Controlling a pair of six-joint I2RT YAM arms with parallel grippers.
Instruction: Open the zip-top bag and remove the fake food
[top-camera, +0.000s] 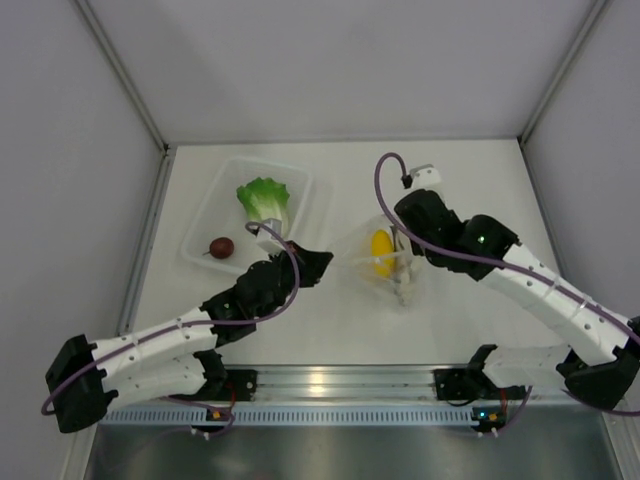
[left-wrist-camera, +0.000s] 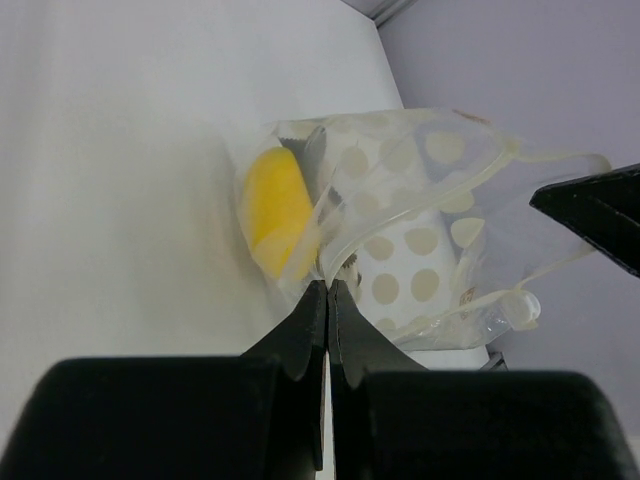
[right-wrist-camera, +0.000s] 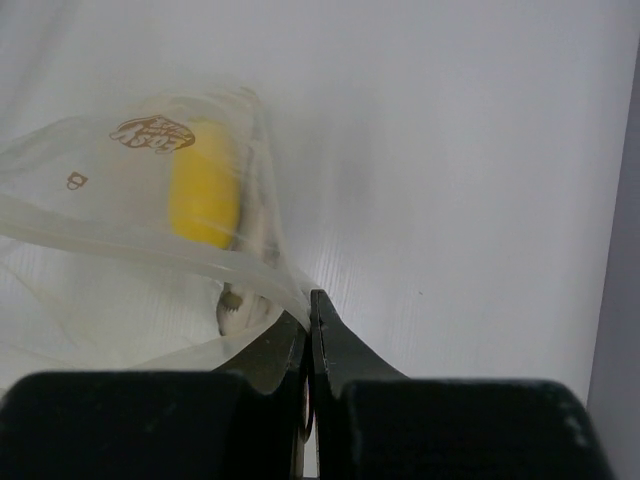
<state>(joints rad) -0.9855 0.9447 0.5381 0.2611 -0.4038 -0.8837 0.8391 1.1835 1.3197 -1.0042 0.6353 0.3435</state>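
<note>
Top external view: the bag (top-camera: 405, 265) is being held at mid-table between the two arms. The left gripper (top-camera: 322, 262) is being brought in from the bag's 9 o'clock side. The right gripper (top-camera: 400, 238) is being brought in from its 2 o'clock side. The yellow piece (top-camera: 382, 252) and a whitish piece (top-camera: 403, 287) are being kept inside the film. The lettuce (top-camera: 265, 198) and red fruit (top-camera: 221, 246) are lying in the tray (top-camera: 215, 200), at the bag's 10 o'clock and well apart from it. Two pieces are therefore judged to be out, with two left to remove.

Left wrist view: the jaws are being pressed fully together, and a fold of the dotted rim appears to be nipped at their tips. From there the rim strip is being drawn toward 3 o'clock, where the right gripper's dark tip is showing. The mouth is being held agape that way. The yellow piece is sitting at 11 o'clock, just behind the film.

Right wrist view: the jaws are likewise being held closed, with clear film clamped between the tips. The film is running off toward 10 o'clock, with the yellow piece seen through it. The whitish piece is lying just beside the tips at 9 o'clock. Opposite parts of the rim are judged to be gripped so that the mouth is being kept spread for emptying. Thin film could slip from so small a pinch.
</note>
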